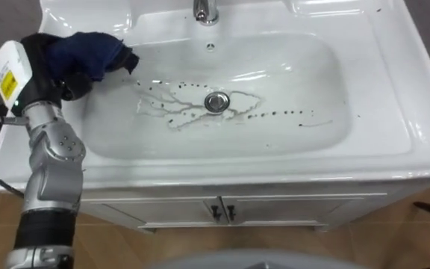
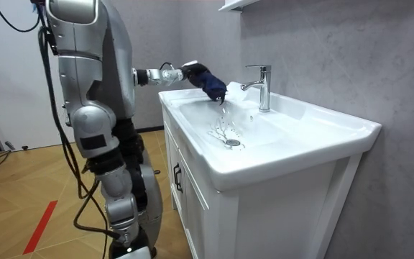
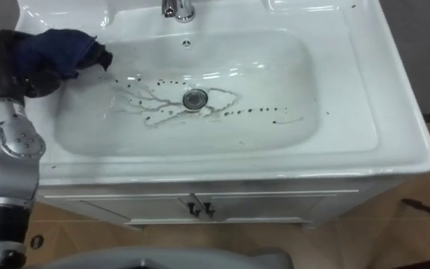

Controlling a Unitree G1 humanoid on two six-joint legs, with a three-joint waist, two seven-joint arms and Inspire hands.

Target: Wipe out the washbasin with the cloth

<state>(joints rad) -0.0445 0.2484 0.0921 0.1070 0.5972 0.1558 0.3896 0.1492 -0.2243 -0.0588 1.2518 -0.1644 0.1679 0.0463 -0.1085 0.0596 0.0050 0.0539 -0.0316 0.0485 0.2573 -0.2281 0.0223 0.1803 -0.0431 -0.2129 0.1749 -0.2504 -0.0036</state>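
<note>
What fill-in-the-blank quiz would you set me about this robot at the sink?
1. The left hand grips a dark ____ cloth.
2. Dark streaks spread around the ____ at the bottom of the basin.
3. The cabinet doors under the basin are ____.
Missing words: blue; drain; closed.

Bright, even indoor light from above. White basin (image 1: 312,104) throws streaky glare along its back wall and around the drain (image 1: 216,101); chrome faucet (image 2: 263,86) carries small highlights. Shadows soft: a faint band under the basin's front lip on the cabinet (image 1: 275,209), greyer shade on the cabinet's end panel in the room view. Dark cloth (image 1: 88,51) reads nearly black, folds barely lit.
</note>
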